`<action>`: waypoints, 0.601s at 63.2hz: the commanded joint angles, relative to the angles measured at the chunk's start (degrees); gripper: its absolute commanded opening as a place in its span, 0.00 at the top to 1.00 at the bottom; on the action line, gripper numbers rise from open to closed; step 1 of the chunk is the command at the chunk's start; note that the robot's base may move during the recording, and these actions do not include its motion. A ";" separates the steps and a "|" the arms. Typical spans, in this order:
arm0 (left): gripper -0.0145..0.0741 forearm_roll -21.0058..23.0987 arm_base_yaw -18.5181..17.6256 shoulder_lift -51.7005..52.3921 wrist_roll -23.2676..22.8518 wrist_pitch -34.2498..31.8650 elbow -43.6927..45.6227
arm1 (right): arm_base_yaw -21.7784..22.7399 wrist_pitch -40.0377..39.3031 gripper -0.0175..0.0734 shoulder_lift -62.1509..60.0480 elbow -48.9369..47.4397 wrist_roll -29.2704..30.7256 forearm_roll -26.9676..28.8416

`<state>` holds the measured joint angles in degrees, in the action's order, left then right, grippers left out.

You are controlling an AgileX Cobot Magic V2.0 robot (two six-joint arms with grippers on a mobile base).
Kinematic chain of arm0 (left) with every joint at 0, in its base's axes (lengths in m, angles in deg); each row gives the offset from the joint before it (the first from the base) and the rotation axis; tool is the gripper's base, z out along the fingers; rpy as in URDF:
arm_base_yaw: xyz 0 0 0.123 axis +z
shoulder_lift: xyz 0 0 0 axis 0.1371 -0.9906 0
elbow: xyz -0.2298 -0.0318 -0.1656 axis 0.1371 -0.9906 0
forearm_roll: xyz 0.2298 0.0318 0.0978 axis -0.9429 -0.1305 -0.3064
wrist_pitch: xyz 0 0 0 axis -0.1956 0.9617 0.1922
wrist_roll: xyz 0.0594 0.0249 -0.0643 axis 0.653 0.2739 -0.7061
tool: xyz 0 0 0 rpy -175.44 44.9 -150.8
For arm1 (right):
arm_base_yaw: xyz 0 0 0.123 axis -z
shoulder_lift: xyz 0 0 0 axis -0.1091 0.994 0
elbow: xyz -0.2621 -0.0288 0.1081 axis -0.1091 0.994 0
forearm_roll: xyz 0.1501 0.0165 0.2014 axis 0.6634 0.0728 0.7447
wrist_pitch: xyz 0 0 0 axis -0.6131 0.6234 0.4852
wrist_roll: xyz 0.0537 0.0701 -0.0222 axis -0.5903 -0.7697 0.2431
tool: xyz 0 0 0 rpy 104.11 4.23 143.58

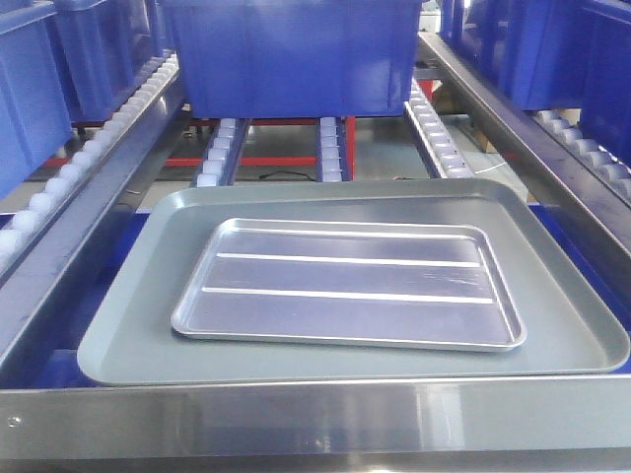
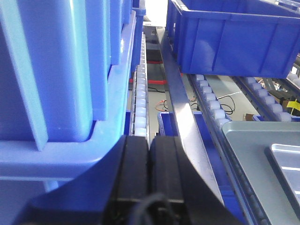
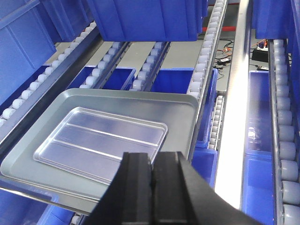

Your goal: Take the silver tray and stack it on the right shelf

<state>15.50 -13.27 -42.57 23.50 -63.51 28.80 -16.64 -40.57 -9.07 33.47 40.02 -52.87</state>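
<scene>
The silver tray (image 1: 350, 286), shiny with two raised ribs, lies flat inside a larger dull grey tray (image 1: 128, 315). Neither gripper shows in the front view. In the right wrist view my right gripper (image 3: 152, 157) is shut and empty, above the near right corner of the silver tray (image 3: 98, 140) and apart from it. My left gripper (image 2: 149, 138) is shut on nothing; it hangs left of the trays, over a roller rail beside a steel divider. Only a corner of the silver tray (image 2: 287, 161) shows there. The right shelf lane (image 3: 262, 117) runs right of the trays' lane.
A broad steel front bar (image 1: 315, 414) crosses just before the trays. A large blue bin (image 1: 291, 59) stands behind them on the rollers. More blue bins (image 2: 56, 70) crowd the left lane, others (image 3: 164, 79) sit on the level below. A steel divider (image 3: 234, 117) separates the lanes.
</scene>
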 commanded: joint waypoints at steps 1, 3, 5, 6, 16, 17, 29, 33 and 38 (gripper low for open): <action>0.94 0.59 0.05 0.88 -0.08 -5.60 -1.13 | 0.02 -4.67 0.75 0.66 -1.53 0.54 -0.95; 0.94 0.59 0.05 0.88 -0.08 -5.60 -1.13 | 0.02 -4.67 0.75 0.66 -1.53 0.54 -0.95; 0.94 0.59 0.05 0.88 -0.08 -5.60 -1.13 | 0.02 -4.67 0.75 0.66 -1.53 0.54 -0.95; 0.94 0.59 0.05 0.88 -0.08 -5.60 -1.13 | 0.02 -4.67 0.75 0.66 -1.53 0.54 -0.95; 0.94 0.59 0.05 0.88 -0.08 -5.60 -1.13 | 0.02 -4.67 0.75 0.66 -1.53 0.54 -0.95; 0.94 0.59 0.05 0.88 -0.08 -5.60 -1.13 | 0.02 -4.67 0.75 0.66 -1.53 0.54 -0.95; 0.94 0.59 0.05 0.88 -0.08 -5.60 -1.13 | 0.02 -4.67 0.75 0.66 -1.53 0.54 -0.95; 0.94 0.59 0.05 0.88 -0.08 -5.60 -1.13 | 0.02 -4.67 0.75 0.66 -1.53 0.54 -0.95; 0.94 0.59 0.05 0.88 -0.08 -5.60 -1.13 | 0.02 -4.67 0.75 0.66 -1.53 0.54 -0.95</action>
<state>15.58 -13.27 -42.57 23.50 -63.59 28.78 -16.64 -40.57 -9.07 33.47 40.02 -52.87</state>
